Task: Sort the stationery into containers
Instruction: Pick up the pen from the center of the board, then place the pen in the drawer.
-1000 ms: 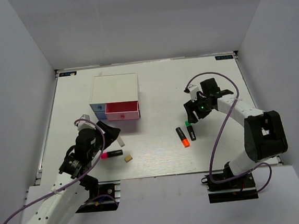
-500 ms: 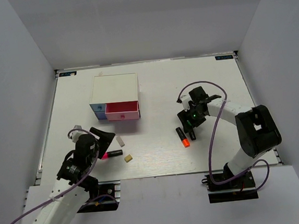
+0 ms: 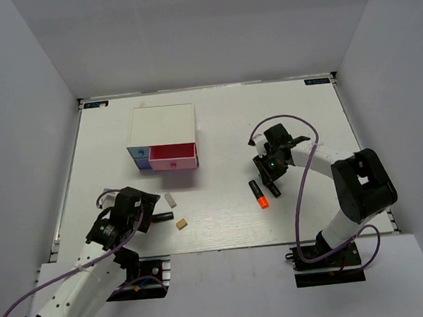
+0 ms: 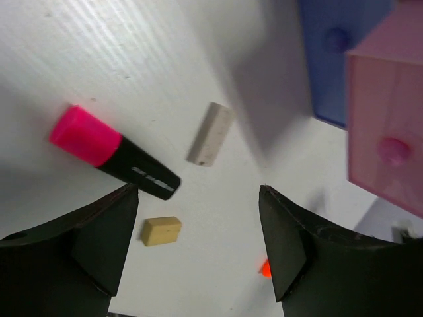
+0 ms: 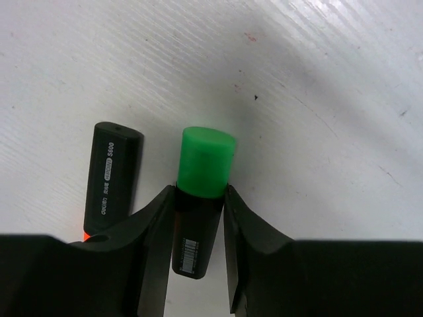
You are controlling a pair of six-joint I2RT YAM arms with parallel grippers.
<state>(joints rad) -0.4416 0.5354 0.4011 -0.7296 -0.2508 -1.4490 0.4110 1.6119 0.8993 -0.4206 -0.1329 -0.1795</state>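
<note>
Seemingly, right tool [image 5: 197, 212] around green highlighter [image 5: 206, 160]

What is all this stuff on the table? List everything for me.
drawer box: one, white top, blue drawer front and pink drawer front, far left.
pink-capped highlighter: one, black body, near left.
orange-capped highlighter: one, black body, right of centre.
green-capped highlighter: one, black body, beside the orange one.
white eraser: one, before the drawers.
tan eraser: one, nearer the edge.
table: one, white.
left fingers: two, black, open above the pink-capped highlighter.
right fingers: two, black, closed on the green-capped highlighter.
</note>
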